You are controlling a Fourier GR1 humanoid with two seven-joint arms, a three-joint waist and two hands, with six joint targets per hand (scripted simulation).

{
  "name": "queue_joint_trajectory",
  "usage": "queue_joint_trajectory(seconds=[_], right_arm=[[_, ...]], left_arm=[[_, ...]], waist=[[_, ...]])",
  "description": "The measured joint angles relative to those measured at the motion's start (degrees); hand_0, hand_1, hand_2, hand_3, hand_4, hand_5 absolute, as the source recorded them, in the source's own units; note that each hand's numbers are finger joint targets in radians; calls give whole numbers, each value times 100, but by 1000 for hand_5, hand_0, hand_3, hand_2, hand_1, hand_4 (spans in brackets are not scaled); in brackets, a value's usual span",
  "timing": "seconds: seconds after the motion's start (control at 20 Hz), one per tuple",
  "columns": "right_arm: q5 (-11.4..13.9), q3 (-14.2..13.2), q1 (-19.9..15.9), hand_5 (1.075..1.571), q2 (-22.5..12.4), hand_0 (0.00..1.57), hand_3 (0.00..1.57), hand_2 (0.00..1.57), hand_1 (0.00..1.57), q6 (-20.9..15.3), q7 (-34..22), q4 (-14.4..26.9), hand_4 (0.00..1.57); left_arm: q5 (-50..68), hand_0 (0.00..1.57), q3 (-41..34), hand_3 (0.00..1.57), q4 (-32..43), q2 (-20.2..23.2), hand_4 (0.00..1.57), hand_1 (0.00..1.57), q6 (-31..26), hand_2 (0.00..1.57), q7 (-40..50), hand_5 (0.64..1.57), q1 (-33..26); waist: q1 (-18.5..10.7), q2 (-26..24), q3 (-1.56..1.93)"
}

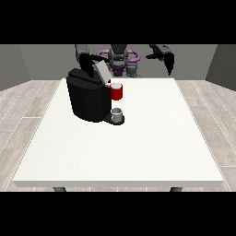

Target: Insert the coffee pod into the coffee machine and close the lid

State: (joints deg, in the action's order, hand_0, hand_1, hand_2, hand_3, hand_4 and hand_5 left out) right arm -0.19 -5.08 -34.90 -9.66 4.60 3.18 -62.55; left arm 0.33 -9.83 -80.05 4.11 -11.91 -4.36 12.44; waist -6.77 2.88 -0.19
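I stand at the far side of a large white table (pixel 138 152), seen from a camera across it, so my body is small at the top of the view and my arms reach toward the viewer. The floor around the table is pale wood planking, with grey walls behind.

On the table's left half, toward my side, sits a black coffee machine (pixel 87 99), a rounded, bulky body. Its grey lid (pixel 101 70) is tilted up and open at the top of the machine. From the machine's front, a red brewing head (pixel 117 92) sticks out to the view's right. Below that head, on the machine's dark base, stands a small grey cup (pixel 117 113), upright.

My hand at the view's left (pixel 86 63) is over the top rear of the coffee machine, just beside the raised lid. It appears as a dark shape against the dark machine, and I cannot tell whether its fingers are curled or straight, nor whether it holds anything.

My hand at the view's right (pixel 168 62) hangs in the air beyond the table's far edge, well apart from the machine. Its fingers point downward and look relaxed, holding nothing.

I cannot make out the coffee pod anywhere; if it is in the hand at the view's left or in the machine's top, it is hidden from this view.
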Motion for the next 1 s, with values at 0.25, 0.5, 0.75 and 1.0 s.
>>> queue_joint_trajectory(seconds=[0.25, 0.5, 0.75, 1.0], right_arm=[[84, 49, -192, 1571, 62, 0, 0, 0, 0, -20, 108, 61, 0], [172, 30, -360, 1571, 70, 0, 0, 0, 0, -76, 324, 196, 182], [240, 57, -591, 1571, 145, 0, 0, 0, 0, -198, 99, 303, 0], [290, 96, -768, 1571, 164, 0, 0, 0, 0, -368, -345, 215, 149]], left_arm=[[106, 0, -124, 0, 146, 190, 0, 0, -39, 0, -90, 1571, 150], [129, 0, -104, 0, 164, 219, 192, 0, 13, 0, -115, 1571, 215], [115, 0, -57, 0, 226, 224, 139, 0, 90, 0, -48, 1571, 306], [152, 0, -54, 0, 345, 258, 0, 0, 39, 0, -149, 1571, 407]], waist=[[31, 113, -6], [-31, 166, -2], [-40, 165, 22], [-89, 237, 62]])
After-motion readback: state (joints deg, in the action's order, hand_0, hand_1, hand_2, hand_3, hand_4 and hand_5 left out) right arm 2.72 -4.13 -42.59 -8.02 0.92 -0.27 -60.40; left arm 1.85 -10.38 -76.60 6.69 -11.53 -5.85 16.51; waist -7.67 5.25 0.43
